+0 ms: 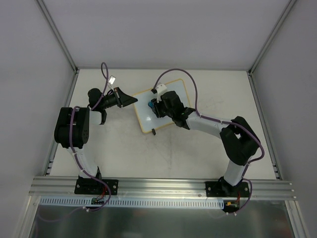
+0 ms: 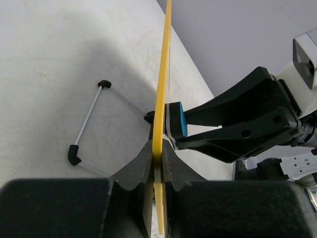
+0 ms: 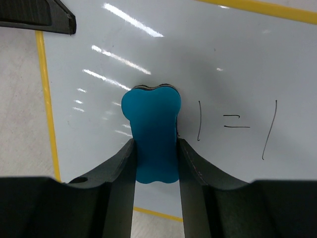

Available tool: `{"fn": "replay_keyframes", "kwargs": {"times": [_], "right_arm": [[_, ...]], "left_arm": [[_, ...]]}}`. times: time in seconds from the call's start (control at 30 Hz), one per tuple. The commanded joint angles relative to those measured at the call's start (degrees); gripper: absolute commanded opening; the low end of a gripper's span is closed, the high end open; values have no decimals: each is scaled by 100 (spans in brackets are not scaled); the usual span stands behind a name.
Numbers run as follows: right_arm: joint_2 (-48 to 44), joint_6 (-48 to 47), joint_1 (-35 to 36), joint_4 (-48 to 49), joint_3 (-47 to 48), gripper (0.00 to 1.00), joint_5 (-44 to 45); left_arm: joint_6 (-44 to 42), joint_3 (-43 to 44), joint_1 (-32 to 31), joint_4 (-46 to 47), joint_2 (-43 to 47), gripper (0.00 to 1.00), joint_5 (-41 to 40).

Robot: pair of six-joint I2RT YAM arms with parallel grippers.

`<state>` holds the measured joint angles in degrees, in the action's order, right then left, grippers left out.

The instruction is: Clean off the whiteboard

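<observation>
The whiteboard (image 1: pixel 146 118), glossy white with a yellow frame, lies at the table's middle back. My left gripper (image 1: pixel 132 100) is shut on its left edge; in the left wrist view the jaws (image 2: pixel 162 148) pinch the yellow frame (image 2: pixel 164 84), seen edge-on. A blue eraser (image 3: pixel 151 131) is held in my shut right gripper (image 3: pixel 155 144) and presses on the white surface (image 3: pixel 247 64). Black marks (image 3: pixel 233 126) reading like "1 = 1" sit just right of the eraser. From the left wrist, the eraser (image 2: pixel 181 119) touches the board's far face.
Two black clip feet (image 2: pixel 74 153) joined by a thin rod stick out beside the board. White walls enclose the table (image 1: pixel 173 148) on three sides. An aluminium rail (image 1: pixel 158 186) runs along the near edge by the arm bases.
</observation>
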<state>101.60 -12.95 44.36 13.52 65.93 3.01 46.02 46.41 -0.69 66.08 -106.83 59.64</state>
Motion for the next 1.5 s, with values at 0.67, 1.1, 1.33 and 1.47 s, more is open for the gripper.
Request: {"fn": "replay_keyframes", "kwargs": {"times": [0.67, 1.1, 1.33, 1.47], "right_arm": [[580, 3, 144, 450, 104, 0, 763], [422, 319, -901, 406, -63, 0, 438], [413, 363, -1421, 397, -203, 0, 420], [360, 372, -1544, 353, -265, 0, 429]], "left_arm": [[-330, 105, -63, 133, -66, 0, 285], [-339, 78, -63, 185, -58, 0, 320], [-339, 87, -63, 203, -66, 0, 321], [-330, 96, -63, 212, -66, 0, 321]]}}
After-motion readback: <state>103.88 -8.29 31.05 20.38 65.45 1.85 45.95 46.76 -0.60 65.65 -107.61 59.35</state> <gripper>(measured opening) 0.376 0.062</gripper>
